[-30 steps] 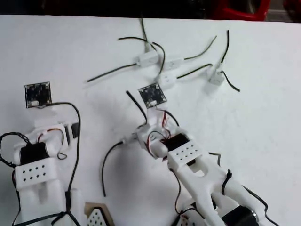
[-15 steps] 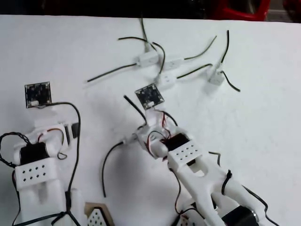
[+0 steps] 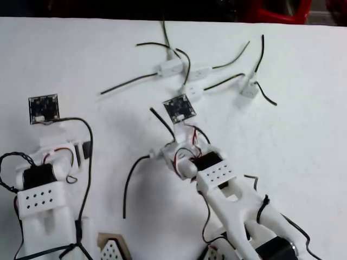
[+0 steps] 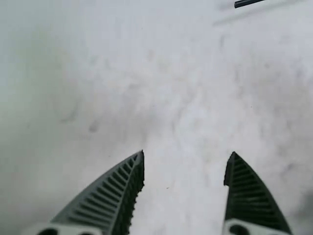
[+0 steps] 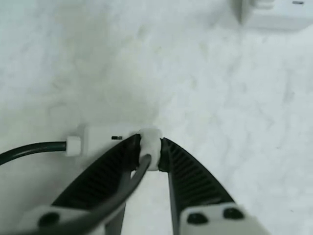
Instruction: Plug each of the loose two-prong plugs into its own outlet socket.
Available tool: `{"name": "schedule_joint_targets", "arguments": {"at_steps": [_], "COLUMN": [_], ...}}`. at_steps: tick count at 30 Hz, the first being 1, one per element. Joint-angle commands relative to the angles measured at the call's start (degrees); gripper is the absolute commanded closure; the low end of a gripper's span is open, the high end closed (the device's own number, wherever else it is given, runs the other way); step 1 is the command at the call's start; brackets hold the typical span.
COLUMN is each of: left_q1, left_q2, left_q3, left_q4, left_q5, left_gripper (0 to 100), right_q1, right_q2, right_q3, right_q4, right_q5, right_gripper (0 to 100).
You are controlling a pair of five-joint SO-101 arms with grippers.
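The jaws stand apart over the white table (image 4: 146, 73), a black cable end (image 4: 249, 3) well beyond them.

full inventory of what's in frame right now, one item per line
table: one, white, under everything.
connector pieces: four, white with black cords, clustered at the far middle of the table; I cannot tell plugs from sockets.
plug: one, white with black cord, near the table's middle, between the right gripper's fingers.
red thing: one, red, beyond the table's far edge; I cannot tell what it is.
left gripper: one, dark fingers, open over bare table at the near left.
right gripper: one, dark fingers, shut on the plug.
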Motion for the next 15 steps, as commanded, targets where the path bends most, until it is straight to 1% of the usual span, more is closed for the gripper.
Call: {"name": "schedule_joint_targets", "arguments": {"at_steps": [1,3,6,15], "left_q1": [-0.40,-0.40,-0.40,-0.40], "left_q2": [-0.84,-0.84,-0.84,-0.84], "left_q3": [-0.53,-0.53,-0.53,-0.53], "left_q4": [-1.23,-1.23,-1.23,-1.23], "left_q5": [0.09,0.09,0.09,0.09], "left_gripper": [73,73,73,73], "right_q1": [-3.82,-5.67,-7.78,-9.01], "right_q2": [0.31,0.31,0.31,0.40], "right_q3": [0.26,0.18,0.00,0.44], "right_q4": [0.92,0.92,0.92,2.95], "right_q5": [0.35,-0.44,-4.04,-4.57], "right_gripper": [98.2,98.2,98.2,98.2]}}
